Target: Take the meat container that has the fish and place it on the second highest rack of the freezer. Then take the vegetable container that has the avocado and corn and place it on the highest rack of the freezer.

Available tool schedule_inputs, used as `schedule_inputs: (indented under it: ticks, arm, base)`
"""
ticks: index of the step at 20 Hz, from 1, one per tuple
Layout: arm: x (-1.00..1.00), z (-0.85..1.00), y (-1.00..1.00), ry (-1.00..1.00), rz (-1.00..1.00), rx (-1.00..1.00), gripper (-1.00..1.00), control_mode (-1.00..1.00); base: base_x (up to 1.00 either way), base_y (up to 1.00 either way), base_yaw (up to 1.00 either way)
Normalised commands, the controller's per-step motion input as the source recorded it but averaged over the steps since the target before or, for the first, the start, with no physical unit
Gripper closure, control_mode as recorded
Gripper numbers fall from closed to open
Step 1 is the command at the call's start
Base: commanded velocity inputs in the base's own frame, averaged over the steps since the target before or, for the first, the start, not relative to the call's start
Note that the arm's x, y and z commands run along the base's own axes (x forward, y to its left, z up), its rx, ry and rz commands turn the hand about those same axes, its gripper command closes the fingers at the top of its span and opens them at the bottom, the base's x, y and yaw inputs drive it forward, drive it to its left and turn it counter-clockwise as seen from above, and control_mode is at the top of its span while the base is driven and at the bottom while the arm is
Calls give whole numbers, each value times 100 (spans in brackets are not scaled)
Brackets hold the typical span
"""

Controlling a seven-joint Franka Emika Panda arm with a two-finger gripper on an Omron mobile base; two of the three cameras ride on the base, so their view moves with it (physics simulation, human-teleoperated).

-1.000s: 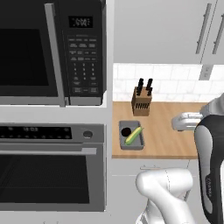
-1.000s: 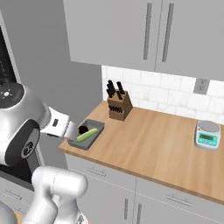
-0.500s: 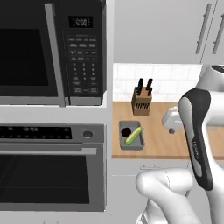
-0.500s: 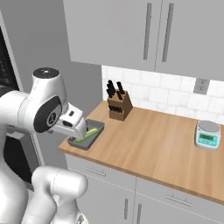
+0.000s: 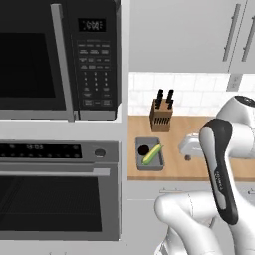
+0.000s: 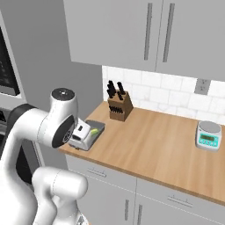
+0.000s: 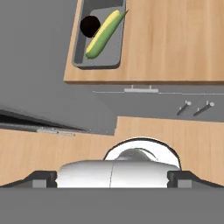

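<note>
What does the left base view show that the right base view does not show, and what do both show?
Left base view alone: the avocado in the tray and the oven front under the microwave. Right base view alone: the scale. Both: the tray with the corn, the knife block, the counter and the arm.

wood counter (image 6: 162, 145) | grey tray (image 5: 149, 161) | knife block (image 5: 161, 114) | scale (image 6: 208, 134)
</note>
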Motion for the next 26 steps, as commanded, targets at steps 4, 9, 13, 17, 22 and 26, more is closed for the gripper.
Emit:
schedule_inputs:
  ticks: [4,9,13,17,22,26]
  arm:
    - [66,-16,0,0,0,-4,-100,-100]
    - [70,-14,-3,0,0,0,-100,-100]
    - [76,-18,-5,0,0,0,-100,-100]
    - [36,-35,0,0,0,0,-100,-100]
    - [1,-44,0,0,0,-1,-100,-100]
    - [3,-15,0,0,0,-1,-100,-100]
  base:
    - [0,0,0]
    - [0,0,0]
    - [0,0,0]
    - [0,0,0]
    - [0,0,0]
    - [0,0,0]
